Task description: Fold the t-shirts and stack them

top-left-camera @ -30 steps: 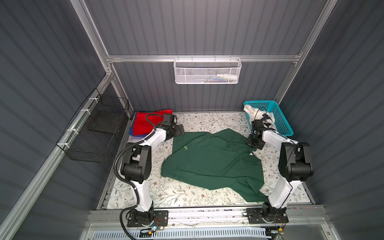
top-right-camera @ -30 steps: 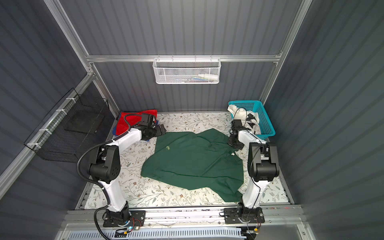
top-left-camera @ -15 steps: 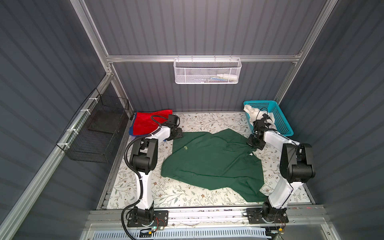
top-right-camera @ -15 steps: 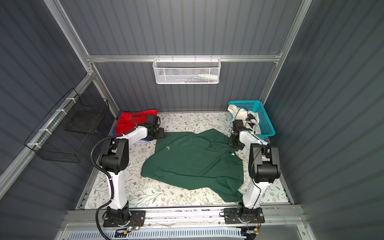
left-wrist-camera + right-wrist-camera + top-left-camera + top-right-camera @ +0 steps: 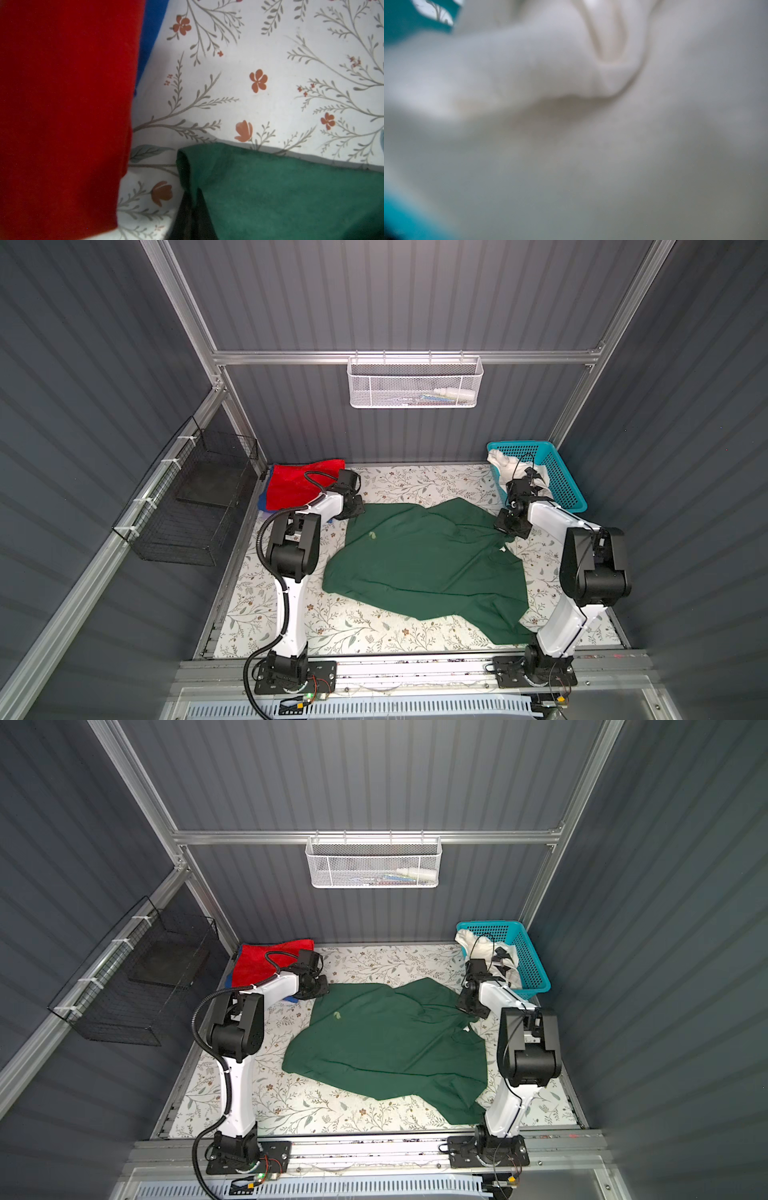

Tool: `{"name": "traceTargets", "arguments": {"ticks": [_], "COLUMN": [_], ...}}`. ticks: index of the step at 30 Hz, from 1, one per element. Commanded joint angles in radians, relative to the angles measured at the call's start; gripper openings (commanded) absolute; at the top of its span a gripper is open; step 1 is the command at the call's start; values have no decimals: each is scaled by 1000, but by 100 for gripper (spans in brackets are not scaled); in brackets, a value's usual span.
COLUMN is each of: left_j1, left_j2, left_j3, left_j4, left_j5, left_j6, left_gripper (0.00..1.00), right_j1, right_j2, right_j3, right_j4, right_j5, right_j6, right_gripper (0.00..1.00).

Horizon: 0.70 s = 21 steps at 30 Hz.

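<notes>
On the left wall: black wire basket [image 5: 187, 506], hung from the frame rail, off the worktop [image 5: 415, 483] (floral-printed covering).

Far-left corner of the worktop: red t-shirt [image 5: 299, 485], folded flat. It lies on top of the blue t-shirt [image 5: 262, 506], of which only a narrow edge shows at the near side.

Just right of that stack: left pincer [image 5: 355, 508], low over the worktop, jaws closed on the far-left corner of the dark green t-shirt [image 5: 424, 564]. The left wrist view shows that corner [image 5: 291, 197] bunched up over the pincer's dark tip, with a strip of bare worktop between it and the red cloth [image 5: 62, 114].

Centre: the dark green t-shirt, unfolded, spread and rumpled over the middle of the worktop in both top views. One end trails to the near right, beside the right arm's base (a small pale speck sits on its left half).

Back wall, above centre: white mesh basket [image 5: 415, 383], holding a few small items, too small to name.

Right of centre: right pincer [image 5: 505, 526], jaws closed, set at the far-right edge of the green cloth. Creases run toward it; whether cloth is caught cannot be told.

Far-right corner: turquoise basket [image 5: 561, 485] with the white t-shirt [image 5: 505, 460] heaped inside, spilling over the left rim (its pale folds fill the blurred right wrist view [image 5: 571, 145]).
</notes>
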Motion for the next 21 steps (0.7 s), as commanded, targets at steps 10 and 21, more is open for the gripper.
{"name": "traceTargets", "arguments": {"ticks": [10, 21], "left_j1": [76, 76], "left_j2": [-41, -60], "left_j3": [-24, 10], "left_j4": [-95, -115], "left_j5": [-53, -28], "left_j6": [-57, -62], "left_gripper": [0, 0], "right_j1": [-4, 4], "right_j2": [-42, -141], "right_j3": [19, -48], "right_j4": [-74, -74], "right_j5": [135, 97], "right_j6": [-14, -24], "right_gripper": [0, 43]}}
